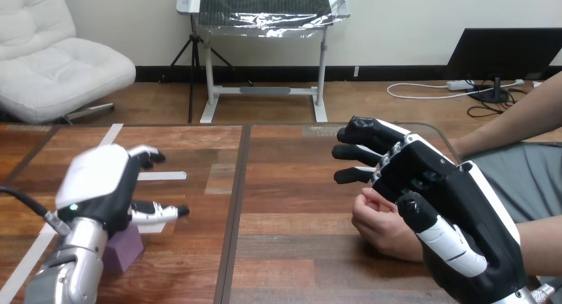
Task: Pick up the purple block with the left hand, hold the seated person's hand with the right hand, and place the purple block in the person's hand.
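Purple and matte, the block sits on the table just beneath the left robot hand, whose loosely spread fingers grip nothing. It looks light and stiff, best pinched across opposite flat sides. The right robot hand hangs with partly bent fingers over the person's hand.

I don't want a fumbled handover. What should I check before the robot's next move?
1. The purple block is within reach: ok, it sits on the table under the left hand.
2. The left hand grips the block: not ok, its fingers are open above it.
3. The right hand holds the person's hand: not ok, its fingers are partly bent, over that hand.
4. The person's palm is open to receive: not ok, the fingers are curled.
5. The table between the block and the person's hand is bare: ok.
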